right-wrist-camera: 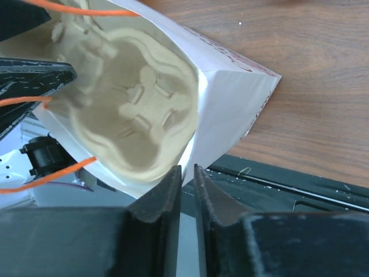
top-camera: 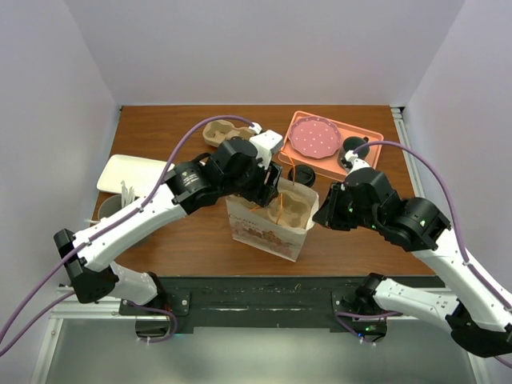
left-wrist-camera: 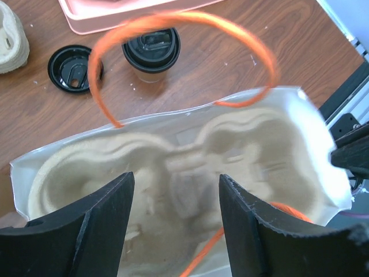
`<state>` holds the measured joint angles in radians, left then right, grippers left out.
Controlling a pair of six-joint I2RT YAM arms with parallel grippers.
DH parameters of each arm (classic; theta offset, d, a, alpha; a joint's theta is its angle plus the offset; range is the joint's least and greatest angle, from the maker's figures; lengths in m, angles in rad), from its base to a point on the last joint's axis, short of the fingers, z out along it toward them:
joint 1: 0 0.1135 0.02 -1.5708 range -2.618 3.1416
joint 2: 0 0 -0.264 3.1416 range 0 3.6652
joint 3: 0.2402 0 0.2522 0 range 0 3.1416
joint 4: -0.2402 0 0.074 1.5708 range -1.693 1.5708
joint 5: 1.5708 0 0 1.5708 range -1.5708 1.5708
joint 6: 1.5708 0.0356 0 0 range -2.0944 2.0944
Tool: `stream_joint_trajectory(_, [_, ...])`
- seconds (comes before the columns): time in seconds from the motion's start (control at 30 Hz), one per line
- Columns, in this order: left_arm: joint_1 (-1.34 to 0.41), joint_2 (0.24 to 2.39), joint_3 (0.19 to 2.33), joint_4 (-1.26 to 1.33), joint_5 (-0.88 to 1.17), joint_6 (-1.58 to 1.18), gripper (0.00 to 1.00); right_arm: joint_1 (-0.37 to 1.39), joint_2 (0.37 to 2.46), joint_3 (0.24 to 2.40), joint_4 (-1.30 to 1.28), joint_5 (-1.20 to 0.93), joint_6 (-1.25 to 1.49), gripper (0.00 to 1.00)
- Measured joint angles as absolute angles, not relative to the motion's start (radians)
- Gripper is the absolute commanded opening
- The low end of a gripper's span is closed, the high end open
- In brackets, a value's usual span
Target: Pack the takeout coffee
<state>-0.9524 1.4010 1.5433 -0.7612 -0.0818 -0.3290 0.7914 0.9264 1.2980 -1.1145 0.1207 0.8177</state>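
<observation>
The takeout coffee (left-wrist-camera: pixel 151 49), a tan cup with a black lid, stands on the table just beyond the bag, and shows in the top view as a dark round cup (top-camera: pixel 302 175). A white paper bag (top-camera: pixel 272 228) with orange handles stands at the centre. A brown pulp carrier (left-wrist-camera: pixel 173 167) sits inside it. My left gripper (left-wrist-camera: pixel 176 176) hangs open over the bag's mouth, above the carrier (top-camera: pixel 270 182). My right gripper (right-wrist-camera: pixel 187 167) is at the bag's right rim, its fingers closed on the white bag edge (top-camera: pixel 318 214).
A loose black lid (left-wrist-camera: pixel 72 66) lies left of the coffee. A second pulp carrier (top-camera: pixel 224 132) sits at the back. A pink tray (top-camera: pixel 364 136) holds a dotted plate (top-camera: pixel 314 138) and a black-topped item (top-camera: pixel 352 150). A white tray (top-camera: pixel 132 172) lies at the left.
</observation>
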Motion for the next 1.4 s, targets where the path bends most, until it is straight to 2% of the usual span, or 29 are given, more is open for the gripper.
stream_joint_trajectory(0.07, [-0.952,1.402,1.537,-0.765,-0.083,-0.329,0.65,0.791,0.923,1.294,-1.113,0.123,0.817,0.04])
stream_joint_trajectory(0.23, [-0.952,1.406,1.523,-0.77,-0.087,-0.329,0.64,0.791,0.915,1.291,-1.105,0.136,0.817,0.02])
stream_joint_trajectory(0.47, [-0.952,1.411,1.535,-0.774,-0.08,-0.334,0.65,0.791,0.915,1.291,-1.075,0.136,0.817,0.03])
stream_joint_trajectory(0.67, [-0.952,1.417,1.658,-0.796,-0.08,-0.367,0.62,0.791,0.916,1.291,-1.059,0.139,0.817,0.06])
stream_joint_trajectory(0.77, [-0.952,1.398,1.691,-0.817,-0.111,-0.394,0.61,0.791,0.917,1.291,-1.052,0.139,0.815,0.09])
stream_joint_trajectory(0.87, [-0.952,1.375,1.694,-0.883,-0.159,-0.431,0.61,0.791,0.917,1.291,-1.049,0.139,0.81,0.16])
stream_joint_trajectory(0.9, [-0.952,1.368,1.694,-0.912,-0.177,-0.444,0.61,0.791,0.918,1.292,-1.047,0.14,0.811,0.24])
stream_joint_trajectory(1.07, [-0.952,1.332,1.694,-1.044,-0.25,-0.505,0.63,0.791,0.943,1.314,-1.043,0.15,0.806,0.41])
stream_joint_trajectory(1.4, [-0.952,1.267,1.614,-1.103,-0.327,-0.544,0.61,0.791,1.053,1.428,-1.088,0.231,0.79,0.43])
